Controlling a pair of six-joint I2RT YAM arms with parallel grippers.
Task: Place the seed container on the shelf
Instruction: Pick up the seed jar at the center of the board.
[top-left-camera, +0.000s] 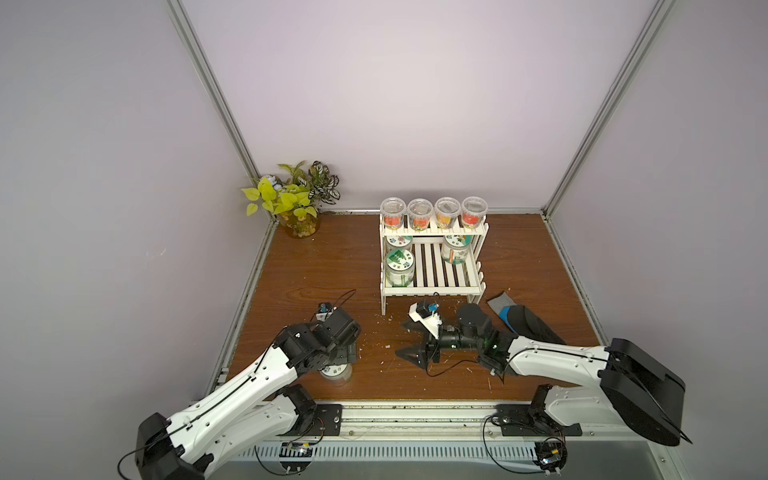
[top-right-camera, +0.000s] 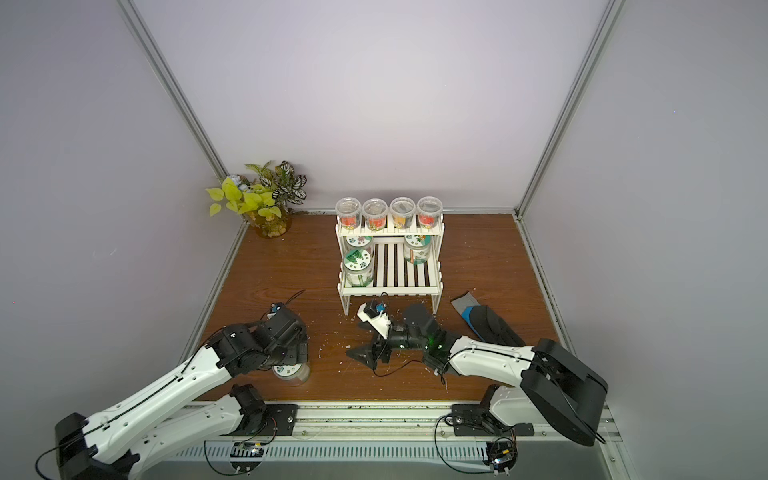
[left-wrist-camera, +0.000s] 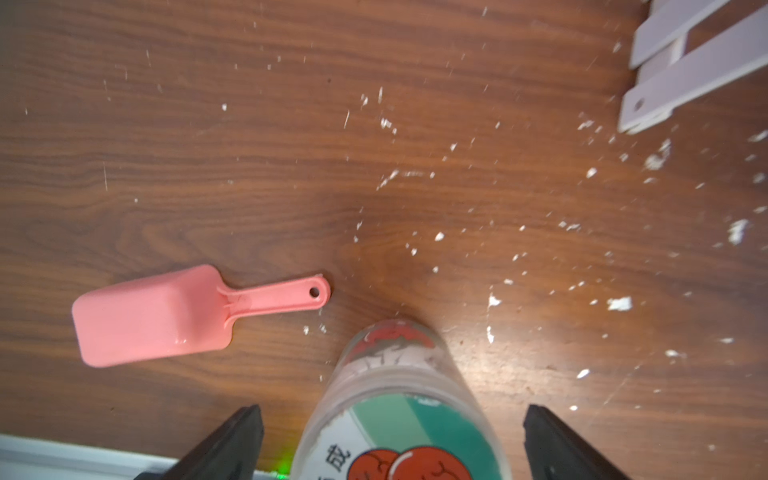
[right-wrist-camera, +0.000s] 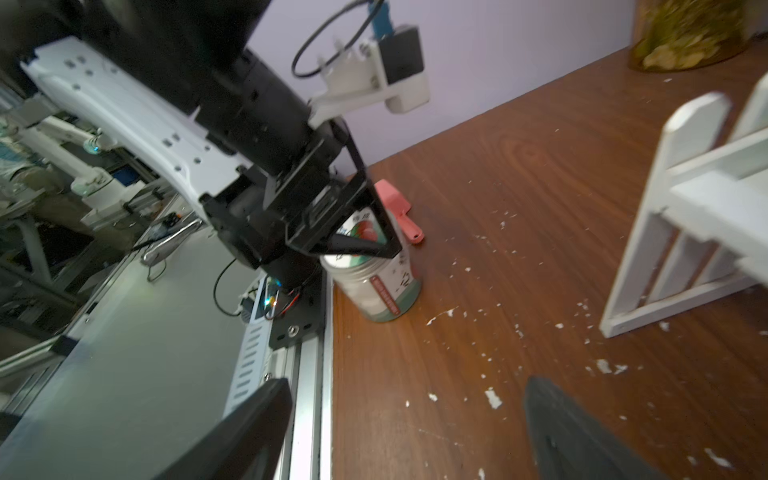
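Your left gripper (left-wrist-camera: 392, 415): jaws wide, straddling the seed container (right-wrist-camera: 378, 291), not touching it. It stands upright near the table's front edge, left side. Right gripper (right-wrist-camera: 409, 386): open, empty.

Jar looks light, rigid and smooth-walled, so take it across the body, below the lid. Pink scoop (left-wrist-camera: 166, 316) lies just beside.

Your open room is the shelf (top-left-camera: 432, 289), lower tier, middle, between the jars (top-left-camera: 400, 266).

We read one Chinese character, 成, in black on the lid of the seed container (left-wrist-camera: 399, 415), near the front left corner of the bench (left-wrist-camera: 208, 166). Its side label is too blurred for us, as are the lids of the jars (top-left-camera: 400, 264) on the shelf (top-left-camera: 432, 292).
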